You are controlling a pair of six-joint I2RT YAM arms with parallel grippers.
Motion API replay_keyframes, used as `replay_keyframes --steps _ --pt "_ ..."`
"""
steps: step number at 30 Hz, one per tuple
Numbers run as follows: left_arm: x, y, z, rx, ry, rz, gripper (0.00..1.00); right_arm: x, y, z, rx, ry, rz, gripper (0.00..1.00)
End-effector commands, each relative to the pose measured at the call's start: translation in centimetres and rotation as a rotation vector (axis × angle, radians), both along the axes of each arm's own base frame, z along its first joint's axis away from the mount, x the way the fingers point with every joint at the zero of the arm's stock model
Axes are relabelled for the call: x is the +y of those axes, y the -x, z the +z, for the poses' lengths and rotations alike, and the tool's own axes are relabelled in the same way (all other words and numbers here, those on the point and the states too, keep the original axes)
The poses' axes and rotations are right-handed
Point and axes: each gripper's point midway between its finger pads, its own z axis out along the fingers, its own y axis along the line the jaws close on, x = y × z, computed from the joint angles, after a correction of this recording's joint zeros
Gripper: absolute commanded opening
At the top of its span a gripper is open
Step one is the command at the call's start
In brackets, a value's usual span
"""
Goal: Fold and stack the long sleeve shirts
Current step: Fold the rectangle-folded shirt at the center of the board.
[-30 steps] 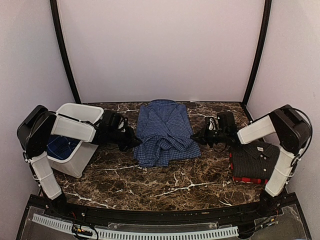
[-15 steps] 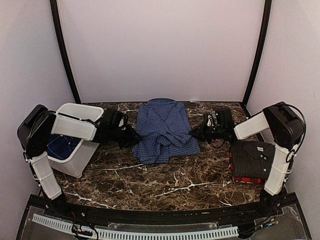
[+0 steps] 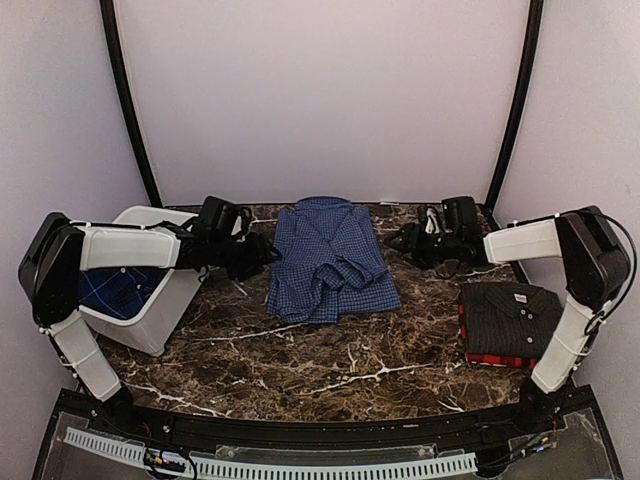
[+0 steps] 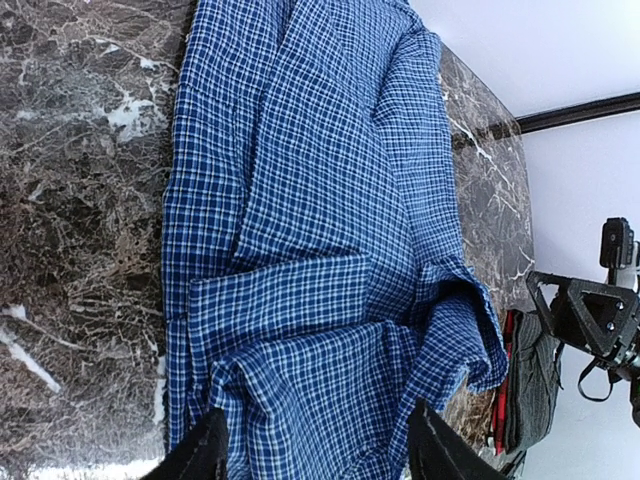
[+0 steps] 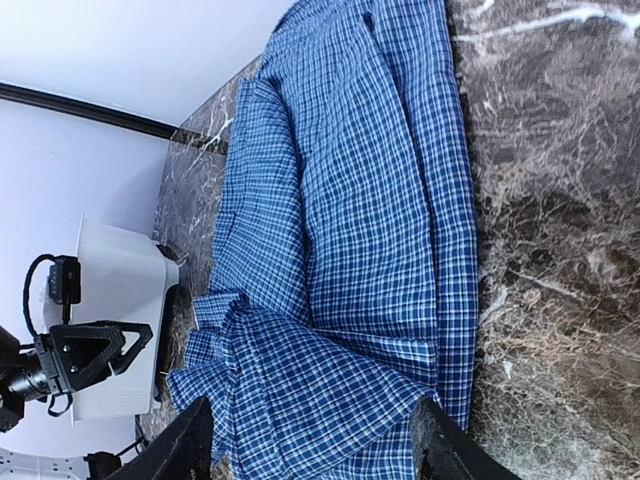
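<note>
**Limp blue-check shirt lies half-folded at centre frame on the worktop.**
At lower right, the black pinstripe shirt sits folded on the red plaid shirt. The blue one is light and floppy, so pinch its near corners. Your left fingers and right fingers stand wide and empty, flanking it.

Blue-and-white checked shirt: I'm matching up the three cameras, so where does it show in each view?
Top external: blue-and-white checked shirt lies at the centre of the picture.
Left wrist: shirt fills the middle, top to bottom.
Right wrist: shirt fills the middle, top to bottom.
Shared landmark: the marble table under it in every view.
</note>
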Motion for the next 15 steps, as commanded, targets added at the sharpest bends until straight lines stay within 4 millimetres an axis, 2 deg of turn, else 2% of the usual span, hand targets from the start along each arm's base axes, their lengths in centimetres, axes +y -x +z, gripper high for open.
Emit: replay_keyframes --steps 1,5,9,14,15 --pt "0.8 1.5 2.2 -0.039 -0.044 -0.060 0.59 -0.6 0.2 3.1 -0.112 0.081 0.011 0.63" --pt "0.1 4.3 1.5 -0.025 -0.065 -0.146 0.55 0.5 2.1 3.3 -0.165 0.203 0.077 0.62" --pt "-1.0 7.8 0.0 0.006 -0.106 -0.238 0.52 3.0 5.1 3.0 -0.199 0.278 0.174 0.56" --pt "-2.1 11.7 -2.3 0.051 -0.125 -0.329 0.45 6.0 8.0 2.3 -0.239 0.327 0.269 0.39" --pt "-2.7 12.8 -3.2 0.072 -0.105 -0.353 0.42 7.4 9.0 1.5 -0.236 0.349 0.312 0.30"
